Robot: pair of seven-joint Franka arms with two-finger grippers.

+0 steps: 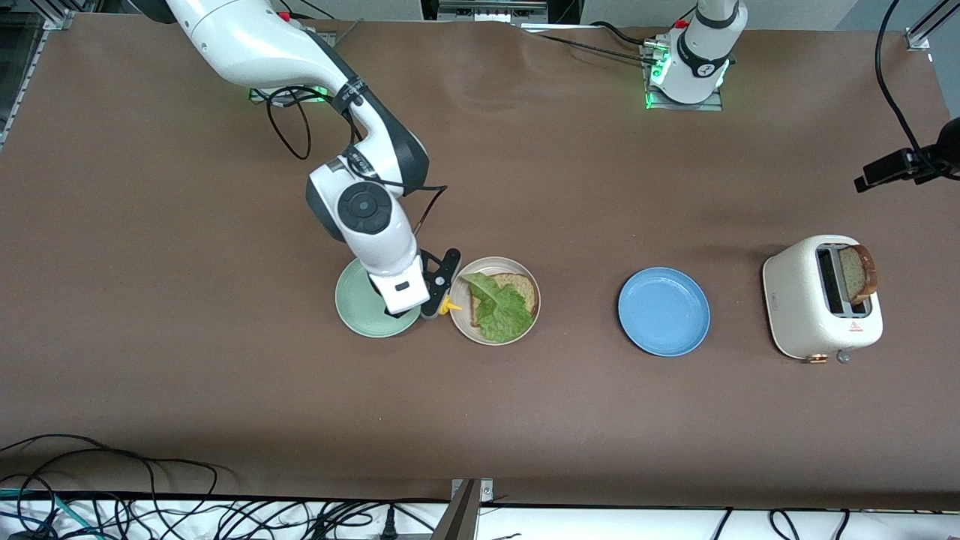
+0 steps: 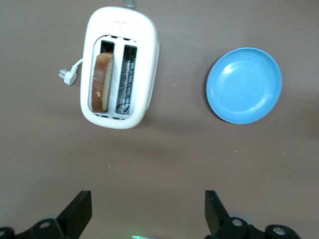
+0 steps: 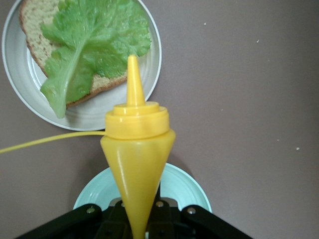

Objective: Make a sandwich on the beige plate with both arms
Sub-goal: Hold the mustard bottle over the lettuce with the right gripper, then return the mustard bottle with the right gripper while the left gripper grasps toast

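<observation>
Over the gap between the mint green plate [image 1: 365,309] and the beige plate [image 1: 495,301], the right pincer [image 1: 439,300] is pinching a yellow squeeze bottle [image 3: 135,159], its fingers pressed against the bottle's body while the nozzle points toward the beige plate. On that plate lies one slice of brown bread [image 1: 519,291] with a ruffled green lettuce leaf [image 1: 497,307] spread over it; no second slice covers the leaf. A thin yellow string [image 3: 45,141] runs off from the bottle's cap in the right wrist view. Toward the left arm's end of the surface [image 1: 187,375], well apart from the beige plate, sits the blue plate [image 1: 664,311] with nothing on it. Closer still to that end stands a cream toaster [image 1: 821,307], and a slice of brown bread [image 1: 859,272] stands upright in one of its two slots; its white plug [image 2: 67,76] lies on the surface beside it. The left arm is reaching out toward the toaster; the left pincer [image 2: 148,211] hangs high over the surface near the toaster and blue plate, its fingers spread wide with nothing between them.
</observation>
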